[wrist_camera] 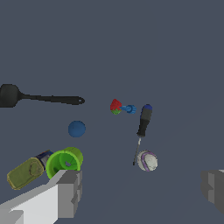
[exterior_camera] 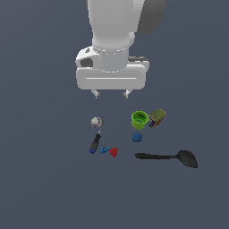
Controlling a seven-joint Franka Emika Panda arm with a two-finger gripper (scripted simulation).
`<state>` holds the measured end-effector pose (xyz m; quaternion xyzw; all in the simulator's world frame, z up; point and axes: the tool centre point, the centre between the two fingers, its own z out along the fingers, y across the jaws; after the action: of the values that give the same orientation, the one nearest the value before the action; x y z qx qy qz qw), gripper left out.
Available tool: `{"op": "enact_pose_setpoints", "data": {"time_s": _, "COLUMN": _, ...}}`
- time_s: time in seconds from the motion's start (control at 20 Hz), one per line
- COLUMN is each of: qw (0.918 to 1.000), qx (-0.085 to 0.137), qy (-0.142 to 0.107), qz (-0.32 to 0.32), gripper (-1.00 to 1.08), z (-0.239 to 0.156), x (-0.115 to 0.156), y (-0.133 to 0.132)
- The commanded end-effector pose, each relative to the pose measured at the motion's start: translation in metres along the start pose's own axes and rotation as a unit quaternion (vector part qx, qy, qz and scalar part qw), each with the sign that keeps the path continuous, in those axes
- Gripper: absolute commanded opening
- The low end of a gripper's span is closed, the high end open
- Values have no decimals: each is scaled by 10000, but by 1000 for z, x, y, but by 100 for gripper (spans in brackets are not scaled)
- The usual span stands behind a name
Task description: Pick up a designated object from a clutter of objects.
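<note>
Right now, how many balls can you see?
2: a small blue ball just below the green cup, and a grey-white ball above the dark stick. None seem hidden.

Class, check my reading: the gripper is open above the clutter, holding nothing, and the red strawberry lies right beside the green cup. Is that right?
One detail is wrong. The red strawberry lies beside the tiny blue piece, well apart from the green cup, as the exterior view shows. The rest stands: the gripper is open above the clutter, holding nothing.
</note>
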<state>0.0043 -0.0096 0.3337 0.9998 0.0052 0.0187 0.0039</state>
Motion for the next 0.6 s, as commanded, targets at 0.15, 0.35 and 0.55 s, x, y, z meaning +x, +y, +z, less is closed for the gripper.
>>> {"op": "enact_pose_setpoints", "data": {"time_s": 0.15, "qw": 10000, "qx": 25, "qy": -32, "qz": 16, "gripper": 100, "z": 2, "x": -1, "y": 1}}
{"op": "enact_pose_setpoints", "data": {"time_s": 0.35, "qw": 9998, "qx": 119, "qy": -151, "qz": 76, "gripper": 100, "z": 8, "x": -5, "y": 3}}
{"op": "enact_pose_setpoints", "data": {"time_s": 0.55, "qw": 9996, "qx": 155, "qy": -195, "qz": 99, "gripper": 100, "z": 10, "x": -6, "y": 4}}
